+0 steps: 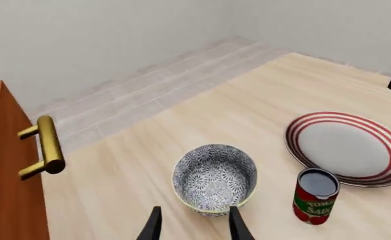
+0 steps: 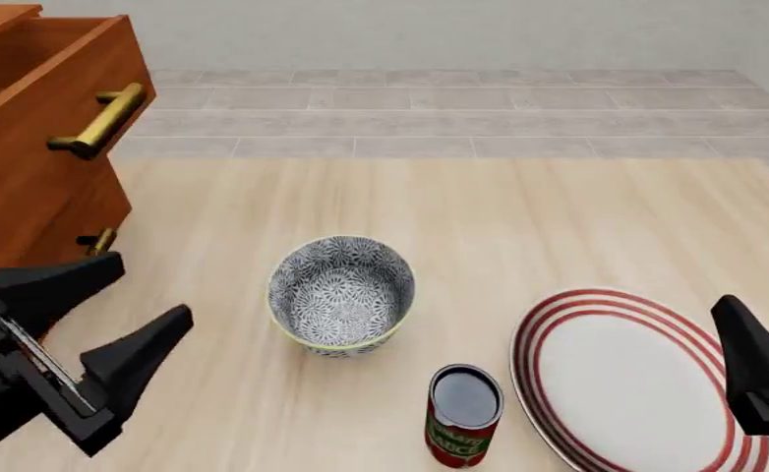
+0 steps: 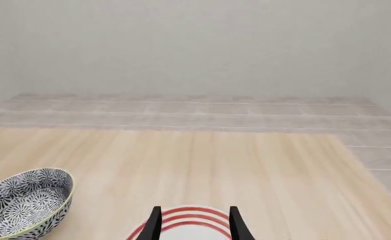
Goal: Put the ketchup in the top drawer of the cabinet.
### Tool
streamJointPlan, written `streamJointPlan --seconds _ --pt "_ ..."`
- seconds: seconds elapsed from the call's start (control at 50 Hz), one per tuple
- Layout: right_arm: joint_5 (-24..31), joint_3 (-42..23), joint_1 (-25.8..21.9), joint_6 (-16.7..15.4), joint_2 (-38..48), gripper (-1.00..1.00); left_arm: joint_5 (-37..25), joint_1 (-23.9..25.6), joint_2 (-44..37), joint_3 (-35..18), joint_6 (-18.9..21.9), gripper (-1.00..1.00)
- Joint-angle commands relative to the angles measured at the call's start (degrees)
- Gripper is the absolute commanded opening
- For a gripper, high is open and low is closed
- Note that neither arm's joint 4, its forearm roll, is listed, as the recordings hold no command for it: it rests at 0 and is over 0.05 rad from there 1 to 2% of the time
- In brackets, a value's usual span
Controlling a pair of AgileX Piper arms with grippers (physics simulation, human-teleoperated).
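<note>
The ketchup point(image 2: 463, 419) is a small red can that stands upright on the table, between the bowl and the plate; the left wrist view also shows the ketchup point(image 1: 314, 197). At the far left is the cabinet point(image 2: 18, 211), and its top drawer point(image 2: 63, 93) is pulled out, the brass handle point(image 2: 96, 120) facing the table. My left gripper point(image 2: 148, 288) hovers open and empty in front of the cabinet, left of the bowl. Over the plate's near right edge my right gripper point(image 3: 194, 225) is open and empty too.
A grey patterned bowl point(image 2: 341, 293) sits mid-table, left of and beyond the can. A white plate with red rings point(image 2: 627, 379) lies to the can's right. A lower drawer handle point(image 2: 97, 241) shows under the open drawer. Grey floor tiles run past the table's far edge.
</note>
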State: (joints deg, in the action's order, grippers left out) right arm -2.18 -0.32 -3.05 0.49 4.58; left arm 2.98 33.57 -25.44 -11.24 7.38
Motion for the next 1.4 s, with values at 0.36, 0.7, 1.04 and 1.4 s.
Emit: streamJointPlan --seconds 0.36,0.7,1.04,1.4 --pt "-1.4 0.0 -2.5 1.8 1.4 1.0 33.8 18.8 -40.9 2.6 3.7 1.0" --pt "-2.0 0.3 -3.1 1.6 2.3 1.0 41.6 26.0 -57.9 -2.8 5.8 1.0" --pt "-2.0 0.3 -3.2 1.8 2.5 1.0 42.5 27.4 -69.0 -8.6 5.4 1.0" --pt "-2.8 0.3 -3.3 2.3 3.4 1.0 43.8 27.0 -73.5 -10.8 4.4 1.0"
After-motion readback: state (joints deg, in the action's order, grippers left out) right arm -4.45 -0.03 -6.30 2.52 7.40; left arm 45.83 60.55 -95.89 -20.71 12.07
